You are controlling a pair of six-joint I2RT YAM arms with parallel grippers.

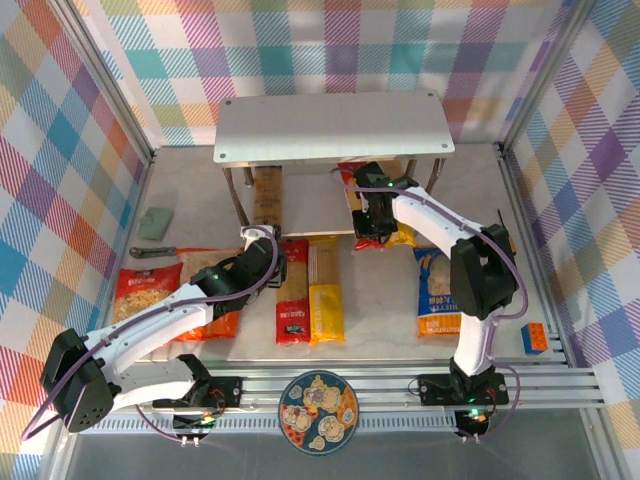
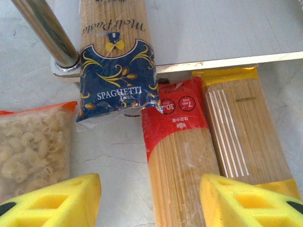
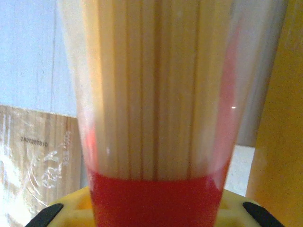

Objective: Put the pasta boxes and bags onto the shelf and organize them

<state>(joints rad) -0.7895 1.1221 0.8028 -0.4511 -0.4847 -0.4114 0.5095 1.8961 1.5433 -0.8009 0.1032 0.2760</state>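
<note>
Under the shelf top (image 1: 330, 125), the lower board (image 1: 312, 205) is free between the tan spaghetti pack (image 1: 268, 196) and the right end effector (image 1: 368, 230); a metal leg (image 1: 236, 198) blocks the left side.

Stray items around a table (image 1: 200, 200).
Green pad (image 1: 155, 222) and tool (image 1: 152, 251) left, 1 patterned plate (image 1: 318, 412) front, 1 blue-orange block (image 1: 535, 338) right.
</note>
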